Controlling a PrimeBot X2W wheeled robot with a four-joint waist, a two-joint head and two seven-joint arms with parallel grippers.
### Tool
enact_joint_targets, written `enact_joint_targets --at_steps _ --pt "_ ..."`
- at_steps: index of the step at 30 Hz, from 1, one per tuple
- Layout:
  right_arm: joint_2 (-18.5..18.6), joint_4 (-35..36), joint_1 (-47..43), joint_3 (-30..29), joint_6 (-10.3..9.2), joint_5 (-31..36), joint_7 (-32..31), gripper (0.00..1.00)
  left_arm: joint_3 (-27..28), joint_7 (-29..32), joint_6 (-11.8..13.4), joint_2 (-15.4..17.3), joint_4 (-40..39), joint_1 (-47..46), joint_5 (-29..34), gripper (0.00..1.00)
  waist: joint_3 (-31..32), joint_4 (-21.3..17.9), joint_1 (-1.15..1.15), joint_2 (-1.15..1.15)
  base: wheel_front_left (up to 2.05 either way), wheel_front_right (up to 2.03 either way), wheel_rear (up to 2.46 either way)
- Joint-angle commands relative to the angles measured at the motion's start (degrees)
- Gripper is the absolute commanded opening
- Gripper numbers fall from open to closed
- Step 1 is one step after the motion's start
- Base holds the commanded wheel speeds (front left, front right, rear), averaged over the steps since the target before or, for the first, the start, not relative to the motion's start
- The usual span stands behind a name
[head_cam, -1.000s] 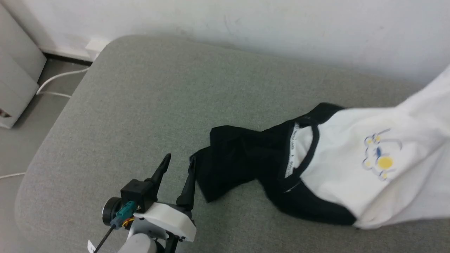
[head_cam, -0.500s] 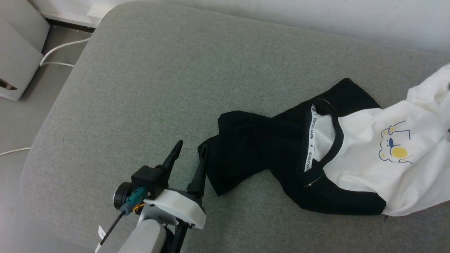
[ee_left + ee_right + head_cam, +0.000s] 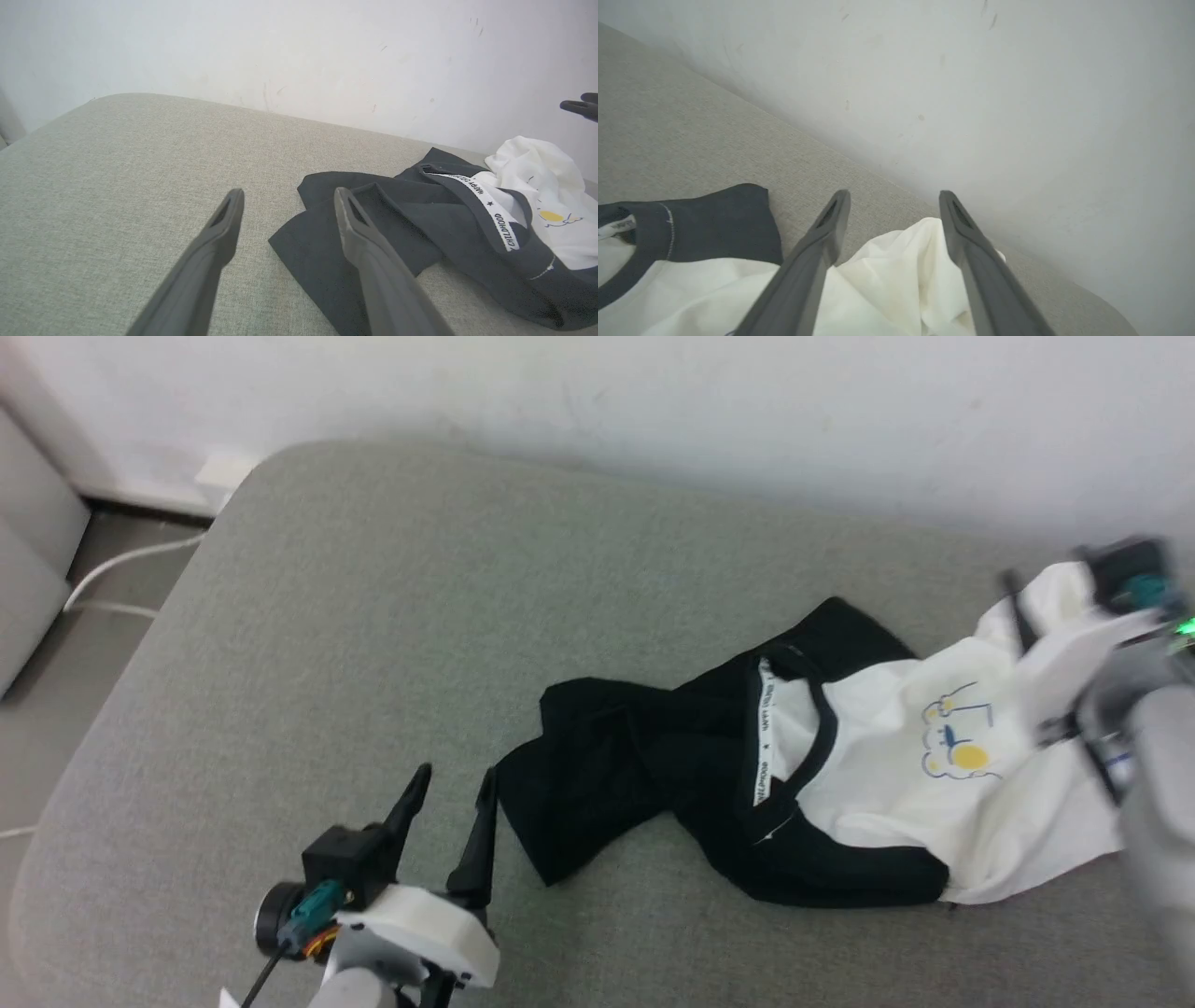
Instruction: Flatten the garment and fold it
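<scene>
The left gripper (image 3: 456, 773) sits low over the grey woven cushion surface (image 3: 373, 616), its two dark fingers spread wide and holding nothing; its inner finger stands just beside the loose end of the bunched black sleeve (image 3: 579, 775). The long-sleeved knit garment (image 3: 868, 784) (cream-white body, black sleeves) lies crumpled right of centre on the cushion, close to the white wall (image 3: 747, 411), with the black ribbed collar (image 3: 820, 747) facing left and the printed chest facing up. Treat the fabric as light, limp and non-fragile: it probably drapes from any pinch point, offers no stiffness for pushing, and is likely to drag and bunch on the textured cushion. Recommended holds are doubled edges, namely the sleeve end at the left and the cream hem or a shoulder seam at the right. The right gripper (image 3: 894, 193) hangs above the heaped cream cloth near the wall, fingers wide apart and pinching nothing.
</scene>
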State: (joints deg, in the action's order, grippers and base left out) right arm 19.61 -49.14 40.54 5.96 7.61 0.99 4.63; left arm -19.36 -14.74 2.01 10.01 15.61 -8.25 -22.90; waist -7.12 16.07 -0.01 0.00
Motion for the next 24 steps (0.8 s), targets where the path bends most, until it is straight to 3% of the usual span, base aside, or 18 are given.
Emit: enact_joint_targets --at_steps 1,6,14,18,24 --pt "-1.4 2.2 -2.9 3.8 -0.12 -3.0 0.7 1.0 0.8 -0.3 -0.3 0.6 0.0 1.5 0.5 1.0 5.2 -4.0 0.01 0.0 0.0 0.0 0.0" --pt "-1.9 15.1 -11.3 16.7 -0.12 -13.3 -2.4 1.0 2.2 -0.3 -0.2 0.9 -0.6 4.1 0.4 1.0 7.0 -5.4 0.01 0.0 0.0 0.0 0.0" --pt "2.7 35.8 -22.5 34.3 -0.12 -24.8 -14.7 1.0 1.8 -0.3 -0.6 0.3 -0.8 5.2 1.1 1.0 6.7 -4.2 0.01 0.0 0.0 0.0 0.0" --pt "4.9 39.1 -23.8 39.2 -0.12 -26.8 -18.3 1.0 1.5 -0.3 -0.7 0.0 -0.7 4.5 1.2 1.0 5.6 -2.5 0.01 0.0 0.0 0.0 0.0" --pt "5.5 37.1 -22.0 41.8 -0.12 -25.8 -19.1 1.0 1.2 -0.3 -0.8 -0.6 -0.4 3.7 1.3 1.0 4.1 -0.5 0.01 0.0 0.0 0.0 0.0"
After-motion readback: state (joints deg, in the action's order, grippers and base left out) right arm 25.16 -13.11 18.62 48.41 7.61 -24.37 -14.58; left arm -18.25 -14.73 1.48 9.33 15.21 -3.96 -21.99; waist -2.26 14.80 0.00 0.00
